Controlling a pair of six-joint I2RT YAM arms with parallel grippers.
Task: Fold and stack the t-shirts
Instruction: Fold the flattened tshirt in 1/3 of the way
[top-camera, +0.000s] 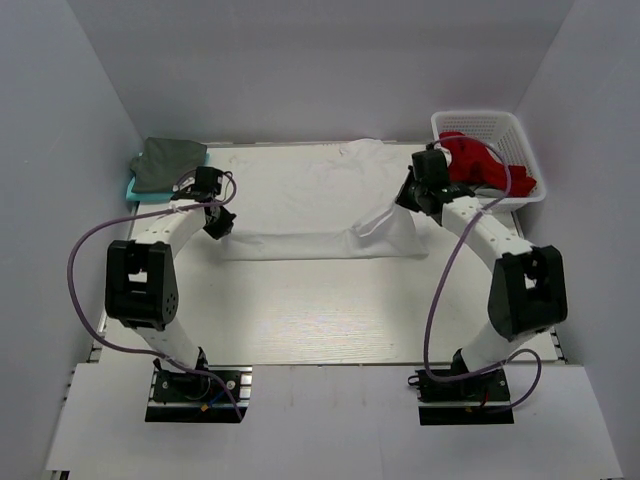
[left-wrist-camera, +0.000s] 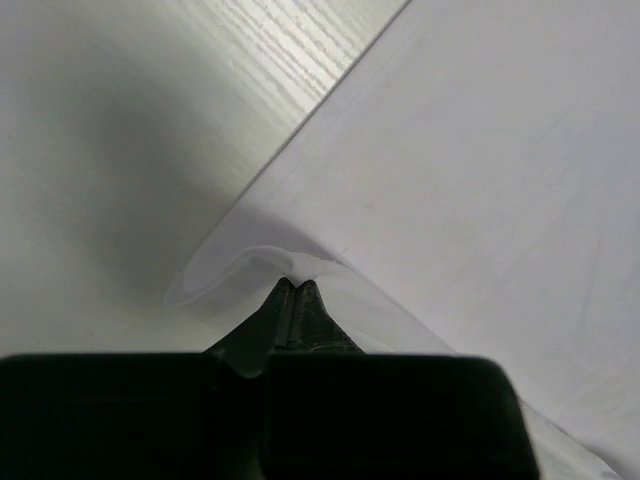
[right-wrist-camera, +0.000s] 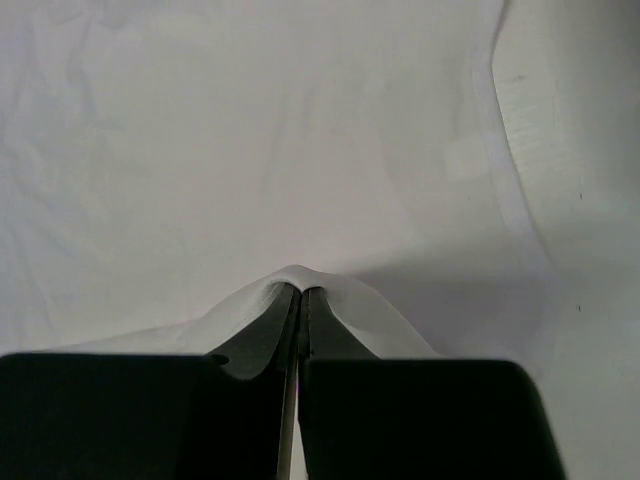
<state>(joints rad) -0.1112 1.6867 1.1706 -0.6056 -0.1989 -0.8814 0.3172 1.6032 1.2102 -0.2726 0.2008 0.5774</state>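
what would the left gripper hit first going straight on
The white shirt: the left gripper is shut on its edge, so cloth lies right ahead, likely with the table just beneath.

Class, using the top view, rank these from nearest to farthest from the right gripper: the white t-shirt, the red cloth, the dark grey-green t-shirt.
1. The white t-shirt, pinched in the right gripper, mid-table.
2. The red cloth, in the basket, far right.
3. The dark grey-green t-shirt, far left corner.

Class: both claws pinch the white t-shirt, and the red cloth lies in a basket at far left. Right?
Wrong side: the top external view shows the basket with the red cloth at the far right. The left claw and right claw do pinch the white t-shirt.
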